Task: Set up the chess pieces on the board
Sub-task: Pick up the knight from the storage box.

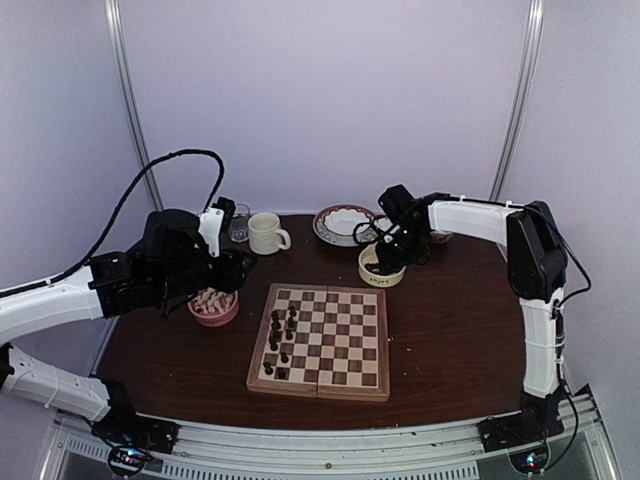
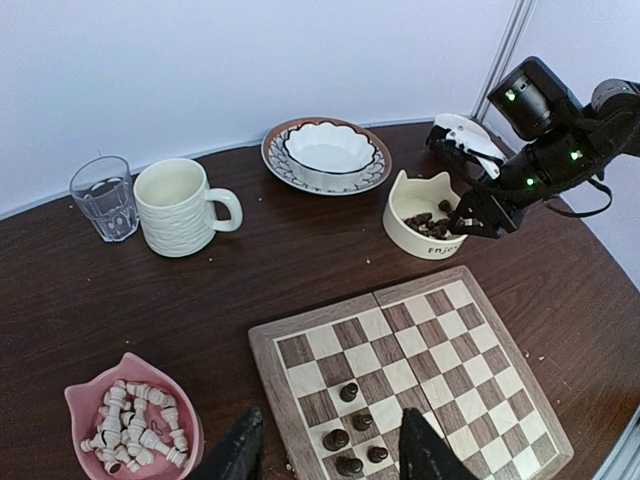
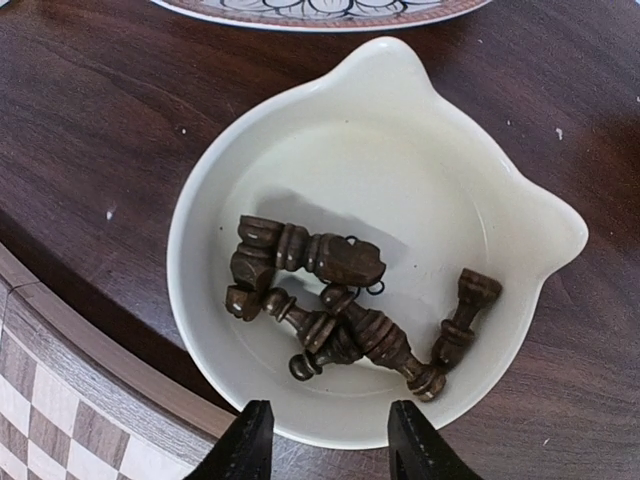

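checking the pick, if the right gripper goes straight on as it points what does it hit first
Probably the dark chess pieces in the cream bowl; the right gripper points into it, depth unclear.

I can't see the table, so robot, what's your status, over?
Left tool open, empty, over the board. Right tool open, empty, above the cream bowl. Several dark pieces on board, more waiting in bowl. Nothing blocking.

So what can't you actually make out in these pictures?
- Top view: dark chess pieces on the board are too small to name.
- Left wrist view: the board's near part is cut off by the frame; left gripper fingers cover squares.
- Right wrist view: piled pieces in the cream bowl overlap, hiding the count.
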Controlling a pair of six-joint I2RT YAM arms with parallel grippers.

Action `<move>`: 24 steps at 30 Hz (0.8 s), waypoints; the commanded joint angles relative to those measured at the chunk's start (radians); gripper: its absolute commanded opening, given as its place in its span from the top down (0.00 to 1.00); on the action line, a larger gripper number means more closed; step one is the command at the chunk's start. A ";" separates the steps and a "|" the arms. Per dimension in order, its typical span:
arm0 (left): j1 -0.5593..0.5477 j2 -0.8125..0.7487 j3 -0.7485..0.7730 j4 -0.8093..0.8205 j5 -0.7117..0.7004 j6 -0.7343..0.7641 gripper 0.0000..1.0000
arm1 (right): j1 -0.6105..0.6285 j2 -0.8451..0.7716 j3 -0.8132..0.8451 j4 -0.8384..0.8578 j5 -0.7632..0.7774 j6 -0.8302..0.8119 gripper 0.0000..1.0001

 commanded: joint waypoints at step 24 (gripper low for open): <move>0.004 0.052 -0.015 0.082 -0.041 0.037 0.53 | -0.037 0.129 0.159 0.099 -0.098 -0.214 0.59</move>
